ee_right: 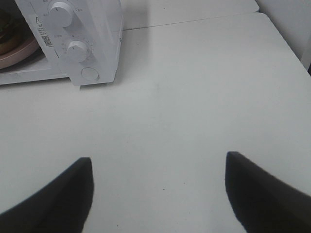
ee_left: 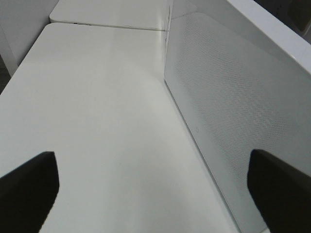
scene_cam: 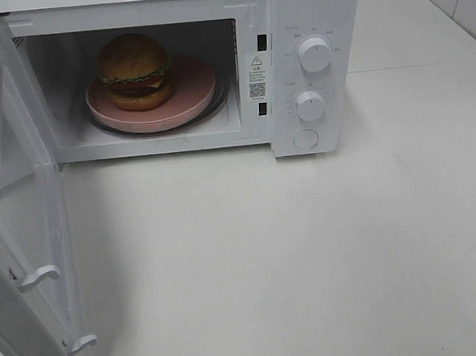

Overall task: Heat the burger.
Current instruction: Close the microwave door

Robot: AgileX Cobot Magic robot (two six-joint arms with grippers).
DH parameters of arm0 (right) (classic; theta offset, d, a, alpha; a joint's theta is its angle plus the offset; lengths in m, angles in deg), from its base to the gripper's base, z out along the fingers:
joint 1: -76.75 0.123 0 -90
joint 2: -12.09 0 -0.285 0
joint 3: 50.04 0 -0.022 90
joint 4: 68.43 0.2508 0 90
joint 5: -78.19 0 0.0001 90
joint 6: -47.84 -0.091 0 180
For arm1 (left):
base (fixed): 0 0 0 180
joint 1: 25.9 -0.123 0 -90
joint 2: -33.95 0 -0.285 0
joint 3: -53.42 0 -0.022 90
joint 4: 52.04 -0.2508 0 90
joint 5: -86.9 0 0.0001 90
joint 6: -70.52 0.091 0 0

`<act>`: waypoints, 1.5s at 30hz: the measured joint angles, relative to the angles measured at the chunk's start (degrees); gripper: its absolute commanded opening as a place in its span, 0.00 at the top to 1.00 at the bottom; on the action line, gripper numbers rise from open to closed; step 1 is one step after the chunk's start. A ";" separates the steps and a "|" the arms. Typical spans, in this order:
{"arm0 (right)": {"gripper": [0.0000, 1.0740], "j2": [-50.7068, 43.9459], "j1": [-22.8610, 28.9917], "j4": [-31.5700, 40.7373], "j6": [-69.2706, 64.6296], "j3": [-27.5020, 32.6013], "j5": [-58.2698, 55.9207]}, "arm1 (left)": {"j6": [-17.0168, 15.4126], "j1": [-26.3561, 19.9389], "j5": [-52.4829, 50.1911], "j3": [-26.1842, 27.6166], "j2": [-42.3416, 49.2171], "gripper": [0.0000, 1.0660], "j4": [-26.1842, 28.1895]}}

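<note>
The burger [scene_cam: 135,71], with a golden-brown bun, green lettuce and a dark patty, sits on a pink plate [scene_cam: 195,99] inside the white microwave [scene_cam: 307,7]. The microwave's door [scene_cam: 29,244] is swung wide open to the left. Neither arm shows in the high view. In the left wrist view my left gripper [ee_left: 153,194] is open and holds nothing, close beside the perforated face of the door [ee_left: 233,107]. In the right wrist view my right gripper [ee_right: 158,194] is open and holds nothing, over bare table in front of the microwave's control panel [ee_right: 77,43].
Two white knobs [scene_cam: 314,55] [scene_cam: 310,105] and a round button [scene_cam: 306,139] sit on the microwave's right panel. The open door juts out over the table's left front. The white table [scene_cam: 310,255] spreads in front and to the right.
</note>
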 measured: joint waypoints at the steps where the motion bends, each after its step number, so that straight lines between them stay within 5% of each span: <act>1: 0.34 0.00 0.00 0.00 0.00 0.00 0.00 | 0.00 0.00 0.00 0.00 0.00 0.08 0.00; 35: 0.34 0.00 0.00 0.00 0.00 0.00 0.00 | -0.63 0.00 0.00 0.00 0.00 0.10 0.00; 44: 0.34 0.00 0.00 0.00 0.00 0.00 0.00 | -1.09 0.00 -2.23 2.98 -3.44 0.53 -1.49; 45: 0.34 0.00 0.00 0.00 0.00 0.00 0.00 | -1.09 0.00 -4.53 3.15 -5.39 0.66 -2.58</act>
